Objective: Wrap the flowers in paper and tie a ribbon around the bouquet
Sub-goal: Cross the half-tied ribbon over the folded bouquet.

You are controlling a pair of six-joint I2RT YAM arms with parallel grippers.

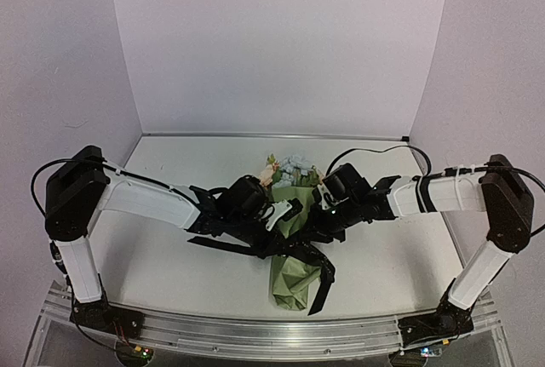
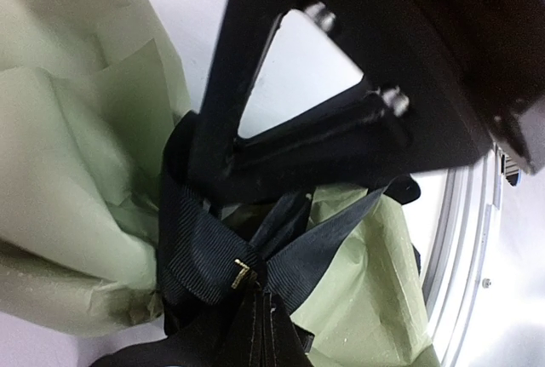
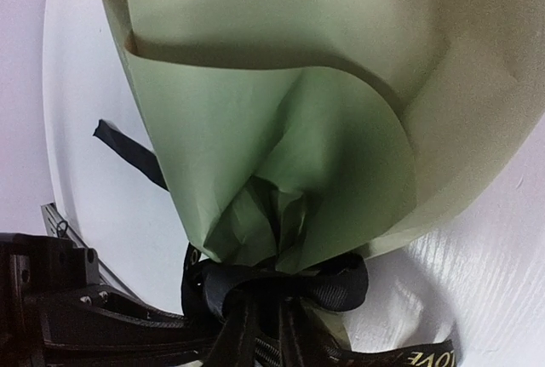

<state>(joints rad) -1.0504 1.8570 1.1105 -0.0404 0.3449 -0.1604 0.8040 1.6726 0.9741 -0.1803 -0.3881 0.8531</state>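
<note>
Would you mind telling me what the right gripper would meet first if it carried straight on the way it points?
Most likely the ribbon knotted round the pinched neck of the paper, directly ahead and seemingly close; depth is unclear.

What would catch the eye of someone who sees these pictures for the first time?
First the sage green bouquet in the middle of the table, cream and pale blue blooms at its far end. The left arm and right arm meet over it, where a black ribbon cinches its waist.
</note>
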